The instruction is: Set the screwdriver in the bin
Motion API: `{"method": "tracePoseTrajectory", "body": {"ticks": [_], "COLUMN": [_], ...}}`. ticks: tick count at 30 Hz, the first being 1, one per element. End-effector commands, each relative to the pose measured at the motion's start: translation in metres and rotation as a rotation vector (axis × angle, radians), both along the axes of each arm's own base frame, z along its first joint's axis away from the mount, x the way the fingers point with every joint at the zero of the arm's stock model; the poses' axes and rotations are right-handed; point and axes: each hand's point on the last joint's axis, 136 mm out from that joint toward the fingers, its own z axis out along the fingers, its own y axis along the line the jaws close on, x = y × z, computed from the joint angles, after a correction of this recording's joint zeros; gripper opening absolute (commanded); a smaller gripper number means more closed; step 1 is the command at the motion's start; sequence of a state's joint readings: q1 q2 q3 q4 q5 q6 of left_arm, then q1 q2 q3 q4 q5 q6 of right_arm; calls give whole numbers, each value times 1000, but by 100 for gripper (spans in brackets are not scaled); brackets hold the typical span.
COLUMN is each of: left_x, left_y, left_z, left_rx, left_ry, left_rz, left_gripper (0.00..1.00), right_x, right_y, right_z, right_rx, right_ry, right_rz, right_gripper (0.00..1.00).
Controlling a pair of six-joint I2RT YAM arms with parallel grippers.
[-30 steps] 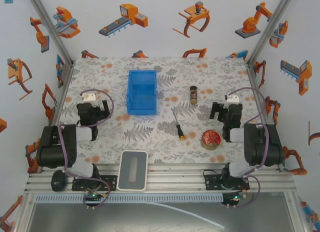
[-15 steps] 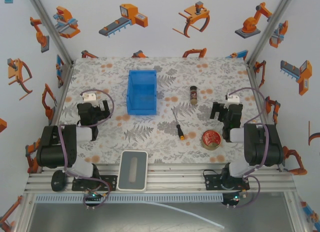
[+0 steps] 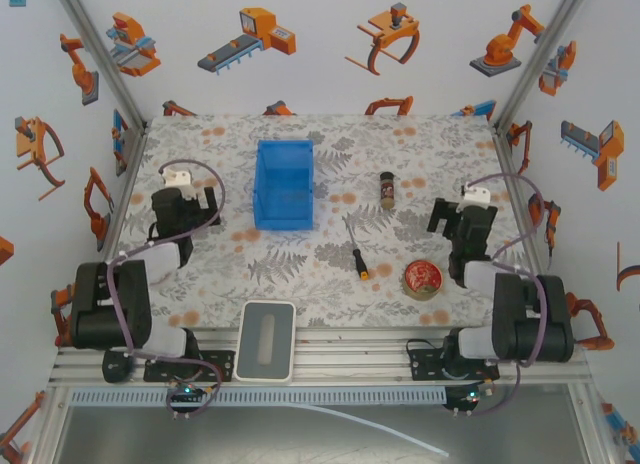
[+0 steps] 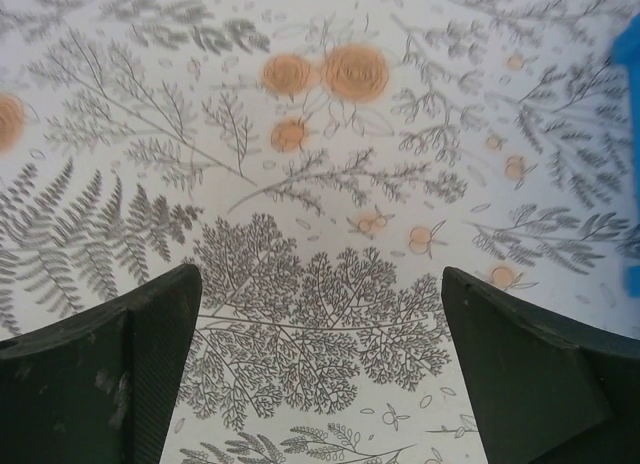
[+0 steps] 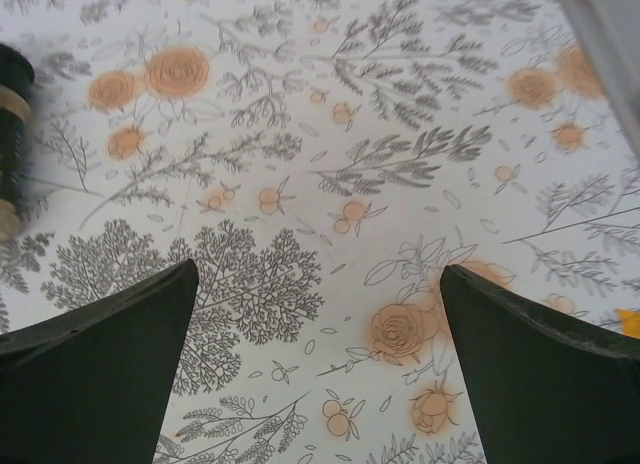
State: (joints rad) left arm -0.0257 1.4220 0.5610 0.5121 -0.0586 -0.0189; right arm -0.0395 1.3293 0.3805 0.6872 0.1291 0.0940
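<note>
the bin [image 3: 284, 185] stands open-topped on the table [image 3: 300, 269], far of the middle; bare floral cloth lies on its left, near and right sides; its far wall is near the table's far edge; the screwdriver [image 3: 356, 251] lies flat, near and right of the bin and apart from it, shaft tip toward the bin, orange end away; a brown bottle [image 3: 387, 188] stands right of the bin, a red round tin [image 3: 422, 278] farther right and nearer; a grey pad [image 3: 268, 340] lies at the near edge, straight below the bin; the left gripper [image 3: 186, 202] hangs left of the bin, fingers spread wide, nothing between them; the right gripper [image 3: 462, 216] hangs well right of the bin, beyond the screwdriver, equally wide and empty; both arms are folded at the elbow, wrists pointing away from their bases; the left wrist view has a blue bin edge [image 4: 630, 54] at its right border.
</note>
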Motion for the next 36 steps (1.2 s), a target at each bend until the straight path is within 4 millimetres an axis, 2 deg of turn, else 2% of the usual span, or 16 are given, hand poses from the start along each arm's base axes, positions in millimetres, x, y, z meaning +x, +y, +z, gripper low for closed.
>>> {"method": "tracePoseTrajectory", "body": {"ticks": [1, 4, 6, 9, 10, 12, 16, 20, 23, 27, 32, 36], "left_x": [-13, -21, -26, -34, -38, -42, -55, -62, -65, -68, -74, -76], "left_y": [-5, -10, -12, -12, -12, -15, -34, -48, -52, -55, -60, -63], "left_z": [2, 13, 22, 39, 43, 53, 66, 74, 78, 85, 92, 95], "left_rx": [14, 8, 10, 15, 18, 15, -26, -32, -33, -36, -60, -59], "left_ry": [92, 159, 203, 266, 290, 314, 407, 479, 497, 487, 488, 481], "left_rz": [-35, -53, -59, -53, -50, -72, -157, -212, -225, -233, -247, -261], "left_gripper": [97, 97, 97, 97, 97, 97, 97, 97, 97, 97, 97, 97], "right_x": [-3, -11, -16, -29, -36, -48, -79, -110, -125, -135, -134, -129], "right_y": [-12, -19, -13, 14, 29, 51, 98, 131, 159, 188, 231, 246], "right_z": [32, 53, 66, 84, 89, 92, 75, 51, 41, 32, 8, -12], "right_rx": [24, 101, 167, 193, 188, 194, 210, 167, 122, 49, 93, 86], "right_ry": [-14, 60, 132, 168, 171, 201, 352, 509, 568, 612, 650, 676], "right_rz": [-89, -177, -179, -110, -74, -18, 87, 146, 210, 259, 347, 347], "right_gripper": [99, 99, 99, 99, 99, 99, 96, 92, 89, 88, 80, 74]}}
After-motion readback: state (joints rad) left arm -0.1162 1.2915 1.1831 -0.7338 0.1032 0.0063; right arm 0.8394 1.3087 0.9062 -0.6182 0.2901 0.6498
